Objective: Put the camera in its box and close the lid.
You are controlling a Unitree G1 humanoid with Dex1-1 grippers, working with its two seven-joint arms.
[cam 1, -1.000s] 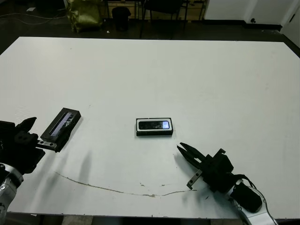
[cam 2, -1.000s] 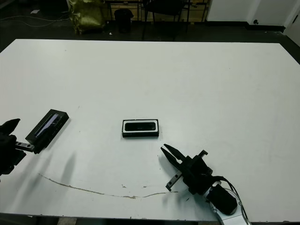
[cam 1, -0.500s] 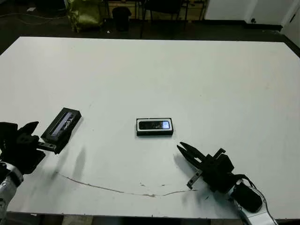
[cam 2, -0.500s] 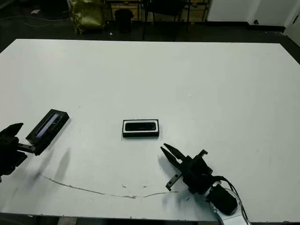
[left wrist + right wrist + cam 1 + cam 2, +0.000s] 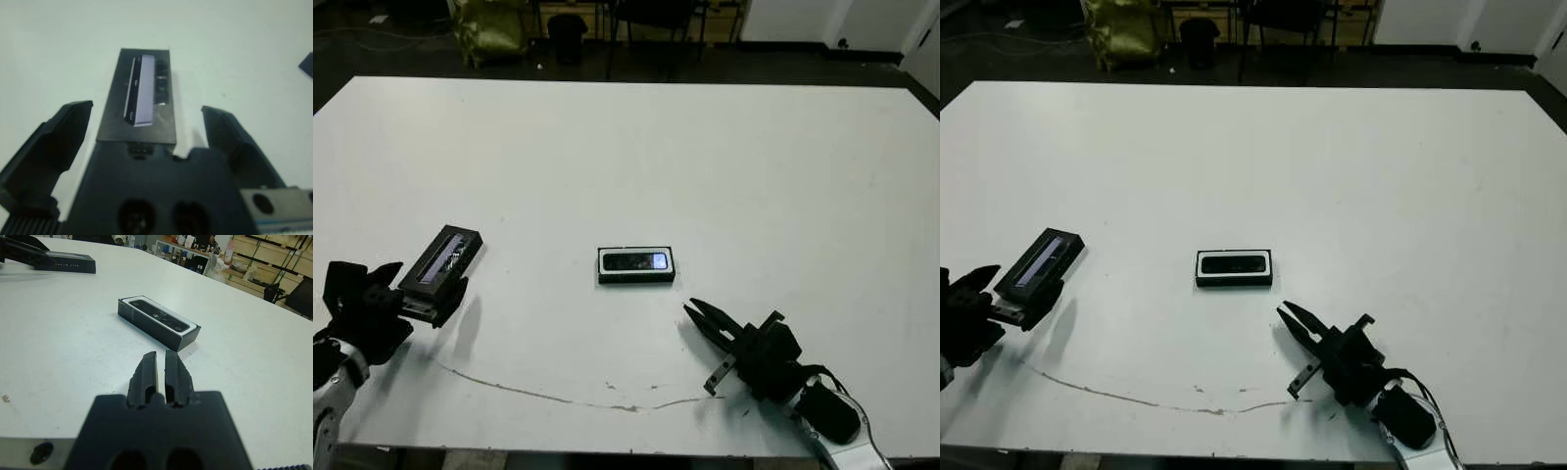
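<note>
The camera (image 5: pixel 635 261) lies flat inside its box (image 5: pixel 636 278) (black walls, white lining showing as a rim around it) near the middle of the white table (image 5: pixel 705 166), its pale bluish patch toward the robot's right. The box is uncovered. The lid (image 5: pixel 441 269) — black, with a long pale grey strip along its face — sits well apart to the left, near the table's front-left area, its near end reaching between the fingers of the left gripper (image 5: pixel 146 137); those fingers are spread wide, one on either side, neither touching it in the wrist view. The right gripper (image 5: pixel 697 315) rests low in front of the box and slightly right of it, fingers pressed nearly together on nothing. A thin brownish scuff line (image 5: pixel 538 392) curves across the table top near its front edge.
</note>
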